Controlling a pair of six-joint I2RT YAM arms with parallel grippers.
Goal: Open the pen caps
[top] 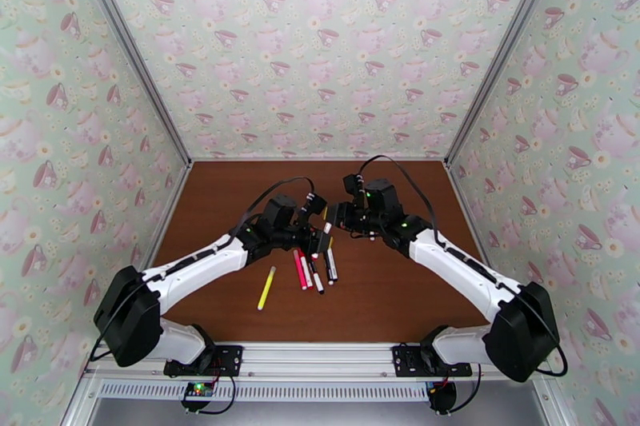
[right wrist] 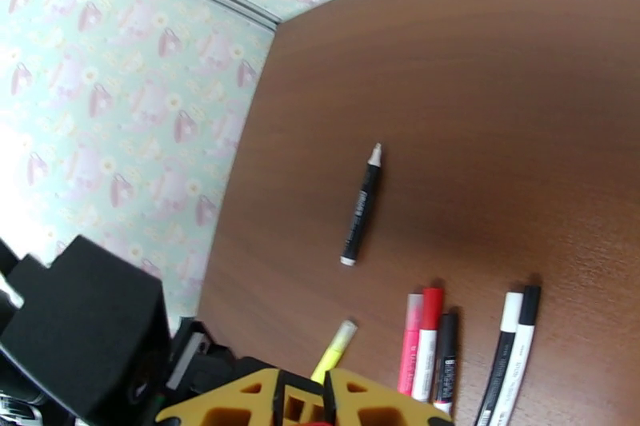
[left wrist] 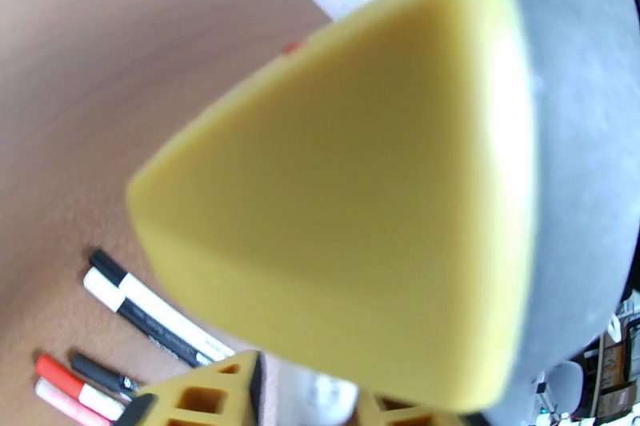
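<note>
Showing both arms reaching over the brown wooden table (top: 416,284), with their grippers meeting tip to tip above its middle.

Right gripper (top: 346,216): jaws drawn together. In its wrist view a red sliver sits between the yellow fingers (right wrist: 216,408) at the lower edge, too little to identify.

Left gripper (top: 318,237): in its wrist view a blurred white shape lies between the yellow fingers (left wrist: 200,400). Whether it is clamped cannot be told. A large out-of-focus yellow pad (left wrist: 344,204) blocks most of that frame.

Pens: overhead, a cluster lies just near of the left gripper, with the yellow marker pen (top: 266,288) apart to the near left. The right wrist view resolves the cluster as a pink pen (right wrist: 410,344), a white pen (right wrist: 425,364) with its red cap (right wrist: 433,301) on, a black pen (right wrist: 446,356) and a black-and-white pair (right wrist: 522,352). It also gives a black pen with a pale tip (right wrist: 362,216) lying alone, well apart from the row.
</note>
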